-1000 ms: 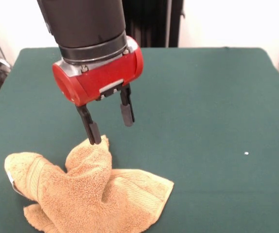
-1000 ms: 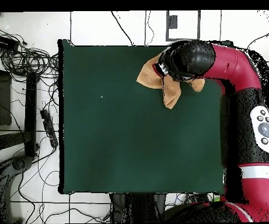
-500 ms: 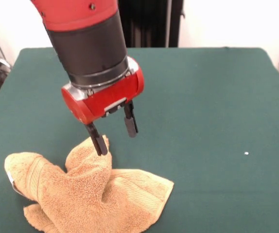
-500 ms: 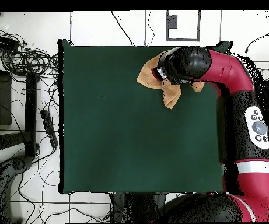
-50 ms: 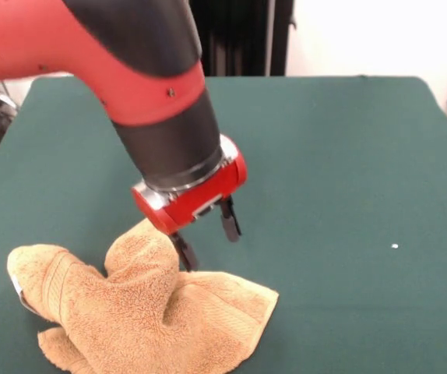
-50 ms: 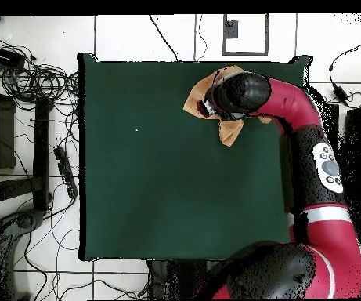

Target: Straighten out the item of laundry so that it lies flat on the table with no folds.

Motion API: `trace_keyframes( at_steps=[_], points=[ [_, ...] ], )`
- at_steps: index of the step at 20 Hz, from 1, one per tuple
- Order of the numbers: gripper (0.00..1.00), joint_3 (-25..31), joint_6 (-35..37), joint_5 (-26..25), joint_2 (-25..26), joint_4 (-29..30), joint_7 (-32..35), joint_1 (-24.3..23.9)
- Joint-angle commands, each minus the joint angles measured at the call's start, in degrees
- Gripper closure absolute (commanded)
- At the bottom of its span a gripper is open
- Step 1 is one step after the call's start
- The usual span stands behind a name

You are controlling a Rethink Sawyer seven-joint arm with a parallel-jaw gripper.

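Lower now than a second ago, the red-and-black gripper [image 5: 206, 242] reaches the crumpled orange-tan terry towel [image 5: 142, 312] at the dark green felt table's [image 5: 340, 171] near left, jaws apart, holding nothing. Best pinch the raised fold, then draw it rightward.

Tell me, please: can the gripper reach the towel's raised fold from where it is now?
Probably yes. The open gripper hangs right at the towel, one finger at the raised fold, and nothing stands between them.
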Motion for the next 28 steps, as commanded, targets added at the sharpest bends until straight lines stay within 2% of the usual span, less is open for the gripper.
trace_keyframes(
  at_steps=[1, 9, 12, 16, 21, 28],
  points=[
    [0.0, 6.7, 2.4, 0.7, 5.0, -4.2, -10.8, 2.3],
    [0.0, 8.6, 7.5, -0.4, 7.4, -14.0, -14.6, 3.8],
    [0.0, 8.6, 5.5, -0.8, 6.4, -15.2, -13.4, 3.8],
    [0.0, 7.0, 0.6, -1.4, 3.4, -14.1, -8.2, 3.9],
    [0.0, 4.3, -4.2, -1.7, -1.2, -9.2, -1.9, 3.0],
    [0.0, 3.3, -7.5, -1.6, -3.2, -3.2, 0.2, 1.6]
  ],
)
